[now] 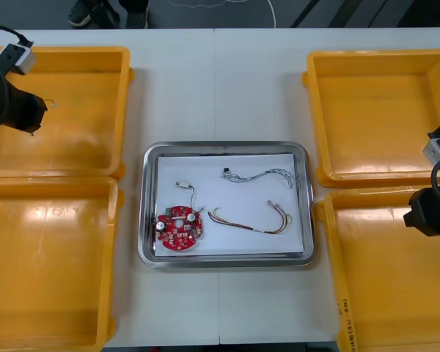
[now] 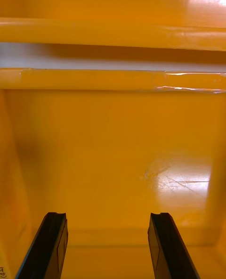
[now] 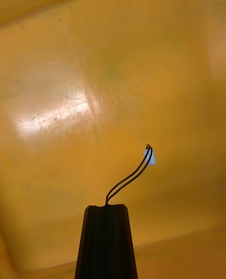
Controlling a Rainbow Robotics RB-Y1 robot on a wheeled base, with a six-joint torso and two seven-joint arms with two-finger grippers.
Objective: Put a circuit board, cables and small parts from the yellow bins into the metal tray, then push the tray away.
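My left gripper hangs over the far left yellow bin, shut on a thin black cable whose pale tip sticks out past the fingers. My right gripper stands open over the floor of the near right bin, with nothing between its fingers. The metal tray lies between the bins, white inside. It holds a round red circuit board, a pale twisted cable, a red and yellow cable and a short cable with a white plug.
Two more yellow bins, near left and far right, flank the tray; their floors look bare. A strip of light table runs beyond the tray, and another lies in front of it.
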